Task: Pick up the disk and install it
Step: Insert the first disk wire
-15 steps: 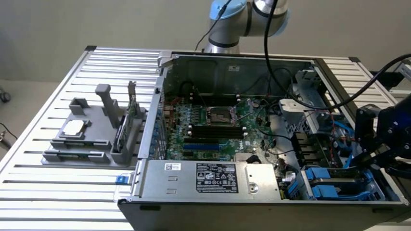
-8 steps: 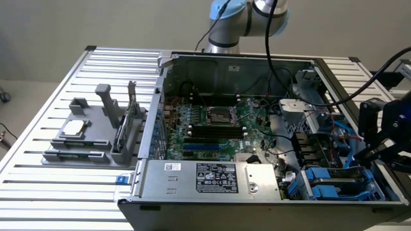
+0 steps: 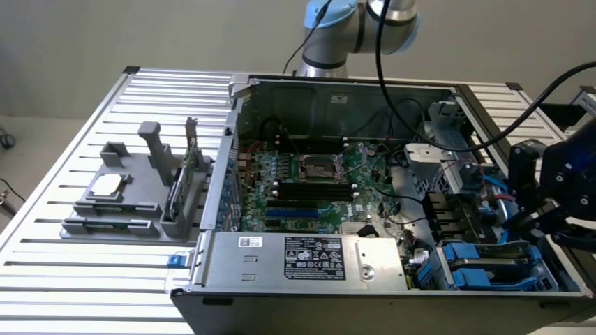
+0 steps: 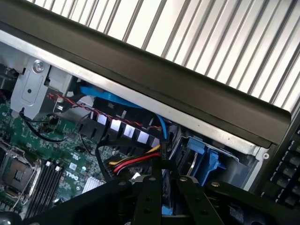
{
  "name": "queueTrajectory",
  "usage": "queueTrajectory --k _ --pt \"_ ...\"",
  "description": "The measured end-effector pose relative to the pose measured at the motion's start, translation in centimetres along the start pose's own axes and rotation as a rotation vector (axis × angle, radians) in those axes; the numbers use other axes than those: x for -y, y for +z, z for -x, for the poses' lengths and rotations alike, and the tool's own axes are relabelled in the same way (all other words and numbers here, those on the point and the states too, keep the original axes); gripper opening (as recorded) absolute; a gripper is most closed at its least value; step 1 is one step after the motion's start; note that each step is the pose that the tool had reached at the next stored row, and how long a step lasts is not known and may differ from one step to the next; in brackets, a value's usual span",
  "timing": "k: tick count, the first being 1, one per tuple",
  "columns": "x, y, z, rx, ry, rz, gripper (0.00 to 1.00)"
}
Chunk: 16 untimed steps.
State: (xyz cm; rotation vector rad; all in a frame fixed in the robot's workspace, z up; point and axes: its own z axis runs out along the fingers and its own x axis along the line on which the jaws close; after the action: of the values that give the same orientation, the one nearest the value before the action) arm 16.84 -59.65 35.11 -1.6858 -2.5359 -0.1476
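Observation:
The disk (image 3: 484,264), grey metal in a blue plastic carrier, lies low in the drive bay at the front corner of the open computer case (image 3: 373,299), on the exterior view's right. My black gripper (image 3: 545,223) hangs just above and beside that bay. In the wrist view the gripper (image 4: 165,180) points into the case, and the blue carrier of the disk (image 4: 202,157) lies just past it, under the case's dark wall. Something dark with a bit of blue sits right at the gripper. Whether that is held I cannot tell.
Red, yellow and black cables (image 4: 136,161) and a blue cable (image 4: 161,126) run close by the bay. The motherboard (image 3: 308,181) and the grey power supply (image 3: 308,258) take up the case's middle and front. A grey fixture (image 3: 130,202) with a chip and a green card stands on the slatted table (image 3: 75,279).

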Motion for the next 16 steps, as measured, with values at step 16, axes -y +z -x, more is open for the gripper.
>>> queueTrajectory --k 16 --pt "0.01 0.04 0.0 -0.0183 0.109 -0.0583 0.16"
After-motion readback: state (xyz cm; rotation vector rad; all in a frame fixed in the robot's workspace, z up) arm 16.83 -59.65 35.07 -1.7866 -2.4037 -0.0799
